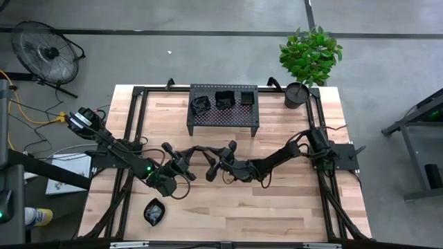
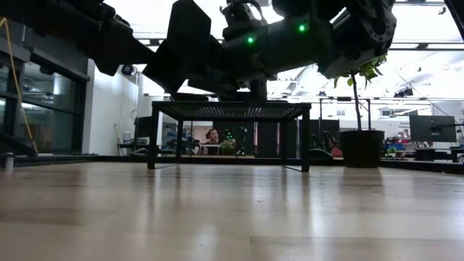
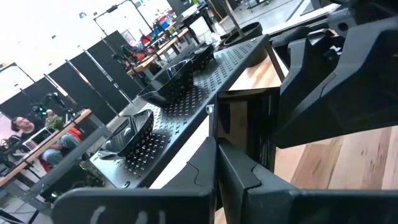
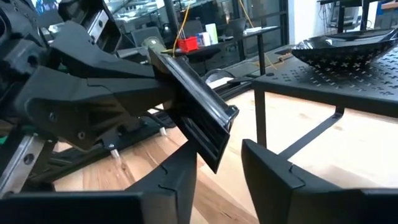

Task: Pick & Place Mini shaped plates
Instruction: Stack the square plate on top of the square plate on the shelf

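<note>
Left gripper (image 1: pixel 201 153) jaws clamp square plate (image 4: pixel 199 121); right gripper (image 1: pixel 216 168) jaws apart around it.

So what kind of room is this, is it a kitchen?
Probably not a kitchen. It looks like a robot lab or workshop: two arms at a wooden table, a floor fan, and desks with monitors behind.

Three glossy black mini plates (image 1: pixel 223 100) sit on the rack, one square plate (image 4: pixel 198 121) held tilted mid-table.
</note>
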